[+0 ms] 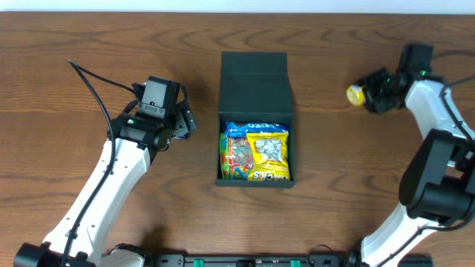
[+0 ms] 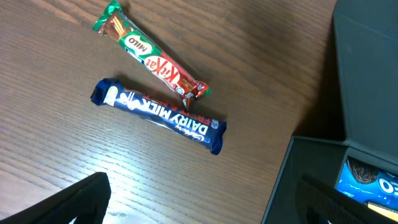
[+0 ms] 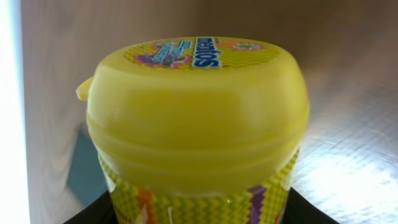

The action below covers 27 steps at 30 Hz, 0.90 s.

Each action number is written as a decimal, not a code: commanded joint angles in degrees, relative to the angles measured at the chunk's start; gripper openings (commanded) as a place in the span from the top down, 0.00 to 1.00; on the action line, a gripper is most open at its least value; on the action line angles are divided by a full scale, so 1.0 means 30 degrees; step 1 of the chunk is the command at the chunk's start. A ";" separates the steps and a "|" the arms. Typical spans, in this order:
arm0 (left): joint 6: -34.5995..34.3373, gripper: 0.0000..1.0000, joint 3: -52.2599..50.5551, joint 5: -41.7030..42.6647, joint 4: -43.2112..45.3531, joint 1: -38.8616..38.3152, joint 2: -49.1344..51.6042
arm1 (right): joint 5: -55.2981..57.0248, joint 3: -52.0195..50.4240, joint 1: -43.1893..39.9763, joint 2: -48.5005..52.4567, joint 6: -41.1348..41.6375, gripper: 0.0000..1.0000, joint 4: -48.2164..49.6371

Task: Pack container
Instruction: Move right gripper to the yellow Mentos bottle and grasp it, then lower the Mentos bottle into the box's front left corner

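Centrally, the container [image 1: 256, 81] (lid back) lies near the left gripper [image 1: 182, 123], its jaws wide. The right gripper [image 1: 369, 92], well apart, clamps a yellow tub [image 1: 355, 94].

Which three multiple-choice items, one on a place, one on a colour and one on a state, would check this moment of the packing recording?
1. Where does the Dairy Milk bar lie?
A. inside the container
B. on the table beside the container
C. on top of the lid

2. What colour is the bottle cap?
A. red
B. yellow
C. white

3. How does the lid stand?
A. shut
B. taken off
C. open

Key: 1 B, the left wrist view shows it on bare wood next to the container wall; 2 B, the right wrist view shows a yellow cap; 3 C, the overhead view shows snack packets lying uncovered inside.
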 commanded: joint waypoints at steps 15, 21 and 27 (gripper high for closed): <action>0.0240 0.05 -0.0007 0.0015 0.0058 0.0087 -0.0051 | -0.1304 0.4160 1.2233 -0.3228 -1.0754 0.87 -1.1285; 0.0248 0.05 -0.0007 0.0029 0.0051 0.0270 -0.0051 | -0.1319 -0.0860 1.4899 -0.3242 -0.8371 0.95 -0.9683; 0.0240 0.05 -0.0007 0.0612 0.0051 0.0634 -0.0051 | -0.0342 -0.2943 1.5752 -0.3242 -0.6506 0.89 -0.7832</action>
